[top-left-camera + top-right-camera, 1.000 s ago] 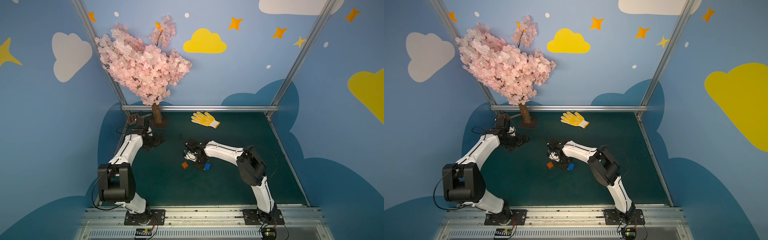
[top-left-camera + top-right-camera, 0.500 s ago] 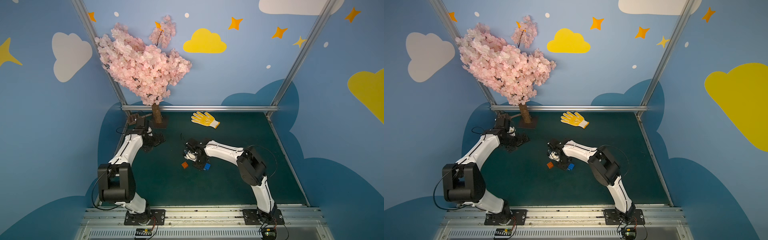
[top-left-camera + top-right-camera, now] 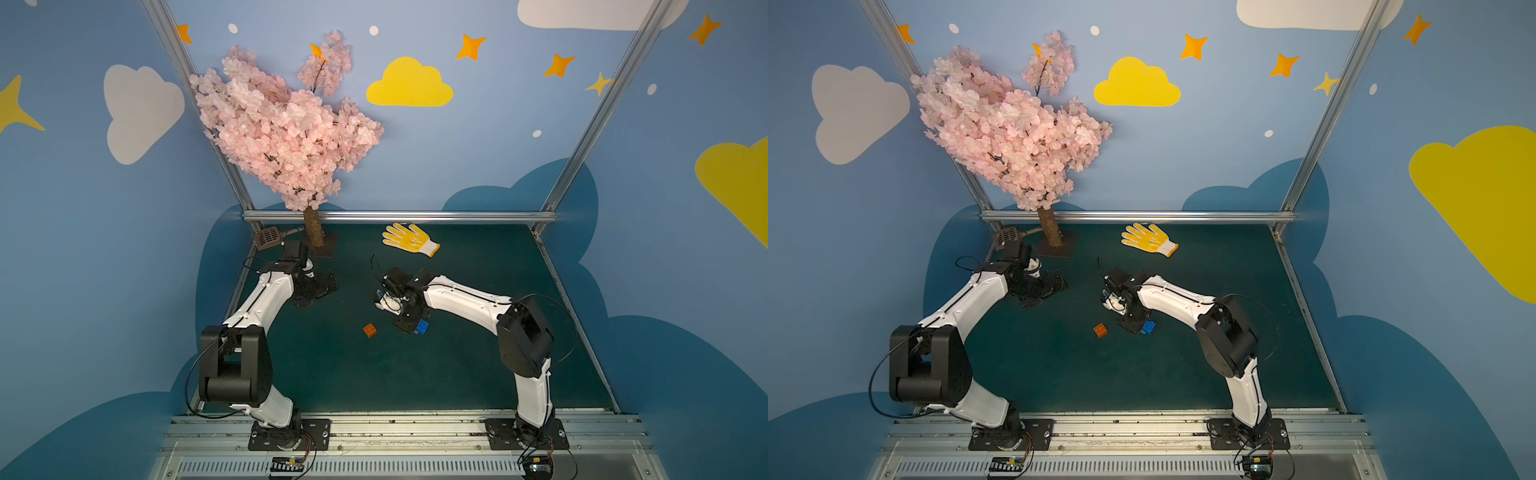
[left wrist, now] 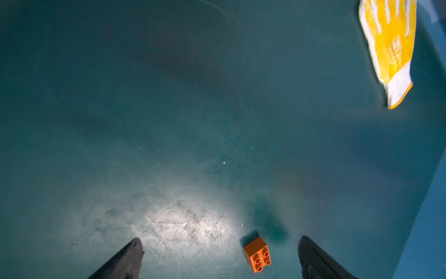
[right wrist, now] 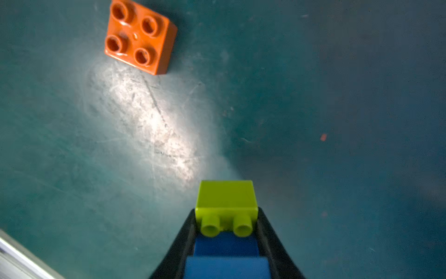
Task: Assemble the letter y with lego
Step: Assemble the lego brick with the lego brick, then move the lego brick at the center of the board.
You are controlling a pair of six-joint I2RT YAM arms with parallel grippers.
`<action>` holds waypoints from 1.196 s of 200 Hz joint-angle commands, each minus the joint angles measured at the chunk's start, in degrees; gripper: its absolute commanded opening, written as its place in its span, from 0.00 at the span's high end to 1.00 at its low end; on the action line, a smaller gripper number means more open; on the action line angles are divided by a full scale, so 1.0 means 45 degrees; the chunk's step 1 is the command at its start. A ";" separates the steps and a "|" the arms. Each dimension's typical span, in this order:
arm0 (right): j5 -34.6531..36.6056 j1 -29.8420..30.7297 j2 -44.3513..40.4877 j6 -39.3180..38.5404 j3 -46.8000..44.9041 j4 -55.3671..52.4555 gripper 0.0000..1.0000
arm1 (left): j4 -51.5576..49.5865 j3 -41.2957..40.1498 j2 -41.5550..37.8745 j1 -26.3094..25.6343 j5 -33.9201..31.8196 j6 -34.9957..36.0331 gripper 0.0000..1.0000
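Note:
My right gripper (image 5: 226, 211) is shut on a short stack of lego: a lime green brick (image 5: 225, 198) at the tip, with a dark blue brick (image 5: 226, 245) and a lighter blue one (image 5: 226, 267) behind it. In both top views this gripper (image 3: 409, 322) (image 3: 1133, 324) hangs low over the mat's middle, and a blue brick (image 3: 422, 327) (image 3: 1148, 327) pokes out beside it. An orange brick (image 3: 369, 330) (image 3: 1100, 330) (image 5: 140, 36) (image 4: 257, 254) lies loose, studs up, to its left. My left gripper (image 4: 220, 239) (image 3: 316, 286) stands open and empty at the back left. A whole letter y is not in view.
A yellow glove (image 3: 409, 240) (image 3: 1148, 239) (image 4: 388, 48) lies near the back rail. A pink blossom tree (image 3: 291, 137) stands on a dark base (image 3: 328, 249) at the back left, with a brown slotted object (image 3: 268, 237) beside it. Blue walls close in the green mat (image 3: 478, 374).
The right gripper's jaws have drawn in slightly round the brick stack. Both arms have also shifted a little to the right.

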 commanded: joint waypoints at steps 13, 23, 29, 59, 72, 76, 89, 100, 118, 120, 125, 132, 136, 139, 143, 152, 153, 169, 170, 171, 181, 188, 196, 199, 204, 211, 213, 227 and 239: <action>0.0368 -0.0959 -0.1465 0.0494 -0.0487 -0.0853 1.00 | 0.0069 -0.0329 -0.0165 -0.2163 -0.0906 -0.0116 0.01; 0.0510 -0.1183 -0.1790 0.0651 -0.0722 -0.0921 1.00 | 0.0059 -0.0416 0.0045 -0.2834 -0.1139 -0.0146 0.03; 0.0513 -0.1335 -0.1992 0.0737 -0.0905 -0.0904 1.00 | 0.0069 -0.0454 0.0193 -0.3179 -0.1336 -0.0188 0.04; 0.0376 -0.1805 -0.2873 0.1135 -0.1677 -0.0739 1.00 | -0.0407 -0.0044 0.1446 -0.4348 -0.1774 -0.0953 0.10; 0.0376 -0.1848 -0.3091 0.1247 -0.1870 -0.0728 1.00 | -0.0405 0.0053 0.1797 -0.4668 -0.1928 -0.1395 0.11; 0.0376 -0.1848 -0.3138 0.1266 -0.1912 -0.0728 1.00 | -0.0367 0.0046 0.1881 -0.4739 -0.1914 -0.1525 0.12; 0.0376 -0.1848 -0.3296 0.1296 -0.2042 -0.0714 1.00 | -0.0515 0.0166 0.2219 -0.4844 -0.1873 -0.2001 0.16; 0.0285 -0.1848 -0.3414 0.1353 -0.2126 -0.0689 1.00 | -0.0670 0.0337 0.2514 -0.4902 -0.1838 -0.2348 0.17; 0.0317 -0.1857 -0.3459 0.1385 -0.2197 -0.0650 1.00 | -0.0727 0.0488 0.2782 -0.5104 -0.1726 -0.2731 0.19; 0.0318 -0.1860 -0.3459 0.1409 -0.2192 -0.0650 1.00 | -0.0745 0.0505 0.2820 -0.5130 -0.1727 -0.2755 0.19; 0.0323 -0.1848 -0.3449 0.1421 -0.2195 -0.0639 1.00 | -0.0807 0.0561 0.2875 -0.5212 -0.1728 -0.2866 0.20; 0.0328 -0.1848 -0.3439 0.1423 -0.2193 -0.0650 1.00 | -0.0911 0.0636 0.2994 -0.5302 -0.1728 -0.3028 0.22; 0.0337 -0.1840 -0.3437 0.1426 -0.2209 -0.0650 1.00 | -0.0957 0.0678 0.3082 -0.5345 -0.1728 -0.3116 0.22; 0.0337 -0.1832 -0.3417 0.1421 -0.2195 -0.0650 1.00 | -0.0982 0.0695 0.3133 -0.5376 -0.1713 -0.3193 0.23; 0.0337 -0.1818 -0.3420 0.1432 -0.2199 -0.0640 1.00 | -0.1018 0.0717 0.3235 -0.5406 -0.1687 -0.3302 0.24; 0.0328 -0.1802 -0.3438 0.1440 -0.2207 -0.0631 1.00 | -0.1061 0.0764 0.3418 -0.5469 -0.1668 -0.3473 0.27; 0.0332 -0.1796 -0.3429 0.1432 -0.2209 -0.0631 1.00 | -0.1073 0.0764 0.3448 -0.5469 -0.1669 -0.3482 0.28; 0.0396 -0.1750 -0.3468 0.1443 -0.2181 -0.0649 1.00 | -0.1044 0.0782 0.3673 -0.5594 -0.1633 -0.3730 0.35; 0.0406 -0.1740 -0.3474 0.1443 -0.2176 -0.0650 1.00 | -0.1044 0.0783 0.3673 -0.5610 -0.1622 -0.3738 0.35; 0.0411 -0.1745 -0.3476 0.1462 -0.2173 -0.0650 1.00 | -0.1044 0.0783 0.3683 -0.5618 -0.1616 -0.3751 0.35; 0.0468 -0.1720 -0.3515 0.1439 -0.2170 -0.0650 1.00 | -0.1047 0.0803 0.3786 -0.5702 -0.1606 -0.3814 0.37; 0.0474 -0.1722 -0.3554 0.1438 -0.2168 -0.0669 1.00 | -0.1062 0.0804 0.3850 -0.5758 -0.1641 -0.3857 0.40; 0.0477 -0.1696 -0.3575 0.1411 -0.2170 -0.0688 1.00 | -0.1105 0.0785 0.3878 -0.5803 -0.1761 -0.3942 0.41; 0.0484 -0.1682 -0.3593 0.1422 -0.2164 -0.0689 1.00 | -0.1118 0.0767 0.3901 -0.5797 -0.1815 -0.3982 0.42; 0.0503 -0.1672 -0.3629 0.1418 -0.2171 -0.0674 1.00 | -0.1123 0.0737 0.3928 -0.5819 -0.1871 -0.4031 0.45; 0.0513 -0.1649 -0.3653 0.1443 -0.2165 -0.0689 1.00 | -0.1113 0.0707 0.3969 -0.5814 -0.1888 -0.4094 0.48; 0.0513 -0.1651 -0.3669 0.1433 -0.2160 -0.0689 1.00 | -0.1105 0.0706 0.3991 -0.5820 -0.1895 -0.4106 0.49; 0.0547 -0.1595 -0.3664 0.1430 -0.2175 -0.0670 1.00 | -0.1103 0.0720 0.4117 -0.5857 -0.1837 -0.4117 0.54; 0.0588 -0.1556 -0.3616 0.1443 -0.2170 -0.0689 1.00 | -0.1104 0.0763 0.4237 -0.5894 -0.1749 -0.4061 0.62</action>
